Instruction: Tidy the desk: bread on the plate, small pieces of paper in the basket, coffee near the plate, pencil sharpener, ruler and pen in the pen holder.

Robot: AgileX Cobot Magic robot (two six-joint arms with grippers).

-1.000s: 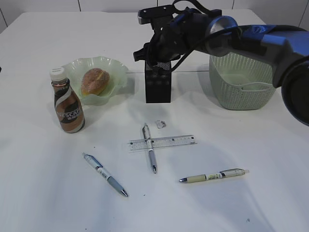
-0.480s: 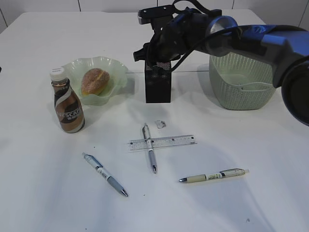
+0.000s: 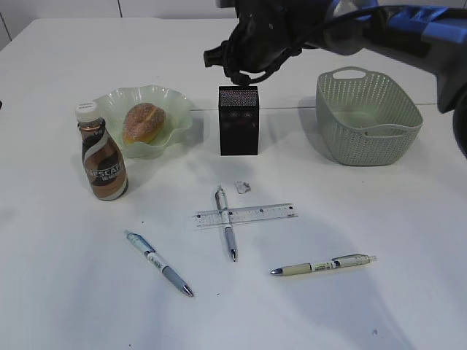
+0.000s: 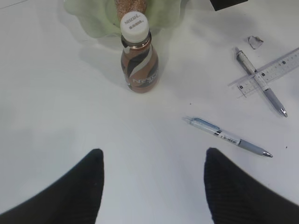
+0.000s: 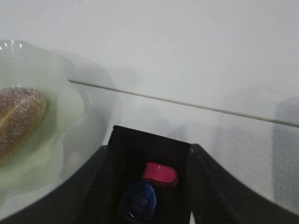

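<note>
Inside, the black mesh holder (image 3: 238,120) held a pink-and-blue sharpener (image 5: 148,189), seen from the right wrist view. Left of the holder, the wavy pale green glass plate (image 3: 174,106) cradled the sugar-dusted oval bread (image 3: 144,122), and the brown coffee (image 3: 103,162) bottle with its white cap stood just in front of the plate. Right of the holder, the sage-green perforated basket (image 3: 365,138) looked empty. In front of the holder lay one small crumpled paper (image 3: 242,187), then the clear ruler (image 3: 245,215) crossing a pen (image 3: 225,232), with two more pens further out on the white counter (image 3: 66,277). The right pincer (image 5: 145,154) hung above the holder, jaws apart, gripping nothing. The left pincer (image 4: 152,161) hovered over bare counter, well left of the holder, spread wide and empty.
</note>
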